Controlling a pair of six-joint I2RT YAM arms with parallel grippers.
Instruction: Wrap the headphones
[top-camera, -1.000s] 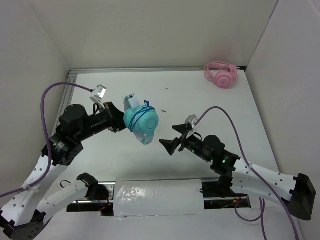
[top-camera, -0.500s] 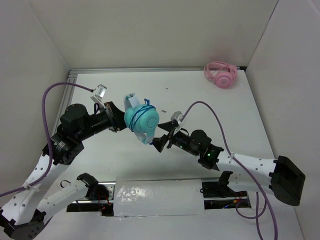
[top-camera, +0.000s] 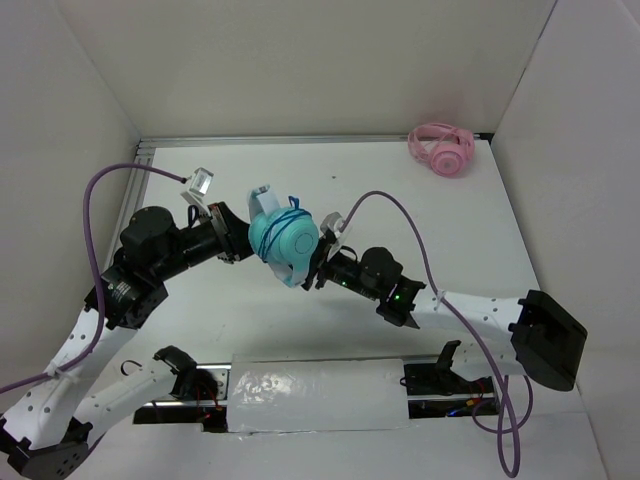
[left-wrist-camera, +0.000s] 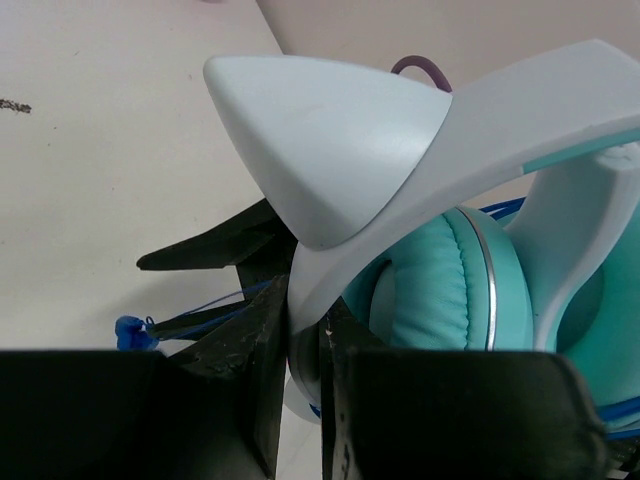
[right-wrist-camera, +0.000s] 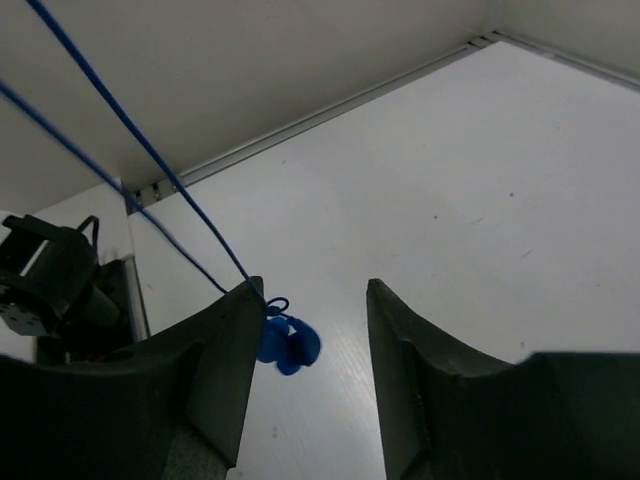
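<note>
At the near edge of the white surface (top-camera: 400, 220), both arms reach inward and meet near the middle. The right tool (top-camera: 312, 268) sits just beside the lower right side of the teal headphones (top-camera: 285, 240). In its wrist view its fingers (right-wrist-camera: 410, 370) stand apart with nothing gripped. The small blue plug (right-wrist-camera: 287, 345) hangs in the gap, close to one finger; whether it touches that finger cannot be told. Two strands of the thin blue cable (right-wrist-camera: 150, 152) run from the plug up and away past that fingertip, out of the top corner of the view.

The left tool (top-camera: 245, 240) comes in from the other side and is clamped on the headphones. Its wrist view shows the pale headband (left-wrist-camera: 400, 170) pinched between its two dark fingers (left-wrist-camera: 265, 370). The teal ear cushion (left-wrist-camera: 440, 290) lies just beyond the grip. From above, blue cable is looped around the outer earcup. The plug (left-wrist-camera: 130, 332) also shows low in the left wrist view, beside the dark fingers of the other tool. The headphones appear held up off the surface, over its left half.

Far back, in the right corner against the wall, pink headphones (top-camera: 441, 150) lie on the surface, well apart from both tools.
</note>
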